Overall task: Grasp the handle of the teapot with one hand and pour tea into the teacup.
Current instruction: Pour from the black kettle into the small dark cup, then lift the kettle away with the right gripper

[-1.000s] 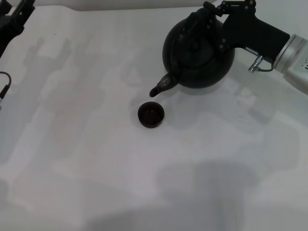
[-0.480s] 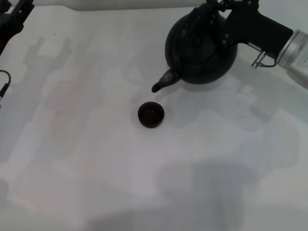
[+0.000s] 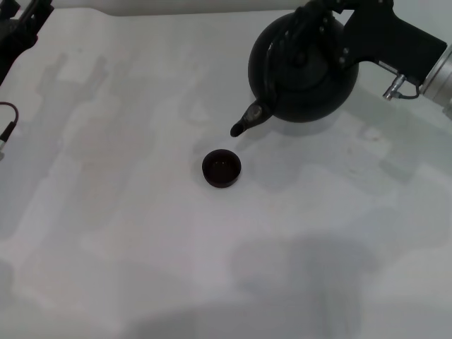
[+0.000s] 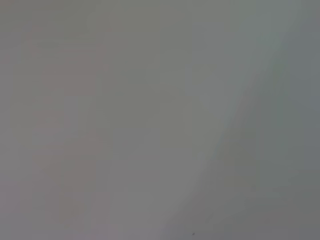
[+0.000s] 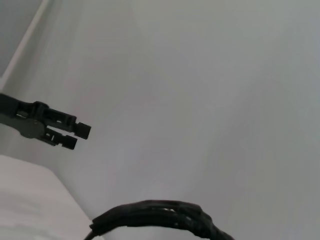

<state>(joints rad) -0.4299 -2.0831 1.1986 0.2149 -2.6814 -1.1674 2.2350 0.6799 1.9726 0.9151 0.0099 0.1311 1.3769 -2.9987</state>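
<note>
The round matte black teapot (image 3: 304, 74) hangs in the air at the back right of the white table (image 3: 127, 233). My right gripper (image 3: 319, 15) is shut on its arched black handle (image 3: 300, 32). The pot tilts slightly, its short spout (image 3: 244, 125) pointing down and left. The spout tip is behind and a little to the right of the small dark teacup (image 3: 222, 168), which stands upright near the table's middle. An arc of the handle (image 5: 155, 212) shows in the right wrist view. My left gripper (image 3: 21, 25) is parked at the far left corner.
The right wrist view shows the left gripper (image 5: 75, 135) far off, its two fingers wide apart and holding nothing. A dark cable (image 3: 6, 120) hangs from the left arm at the head view's left edge. The left wrist view shows only a blank grey surface.
The right gripper has carried the teapot up and to the right. The spout has drawn back from above the teacup's rim. The teacup and the left arm have not moved.
</note>
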